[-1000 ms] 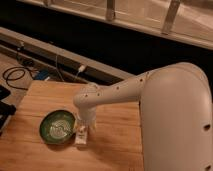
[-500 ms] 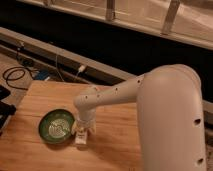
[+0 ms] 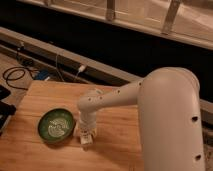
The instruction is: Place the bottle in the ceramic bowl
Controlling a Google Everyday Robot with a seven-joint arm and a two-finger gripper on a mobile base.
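Observation:
The dark-green ceramic bowl (image 3: 56, 125) with a pale swirl in its centre sits on the wooden table (image 3: 120, 150), left of middle. My gripper (image 3: 86, 137) points down at the table just right of the bowl's rim, at the end of the white arm (image 3: 165, 115). A small whitish shape, apparently the bottle (image 3: 85, 141), shows at the gripper's tip, close above or on the table and outside the bowl. I cannot tell whether it is held.
The table's left edge lies near a dark object (image 3: 4, 112). Cables (image 3: 20, 75) lie on the floor at the back left. A dark ledge and window frame (image 3: 115, 30) run behind the table. The arm's bulk covers the right side.
The gripper has moved down slightly beside the bowl. The bowl has shifted slightly to the back left.

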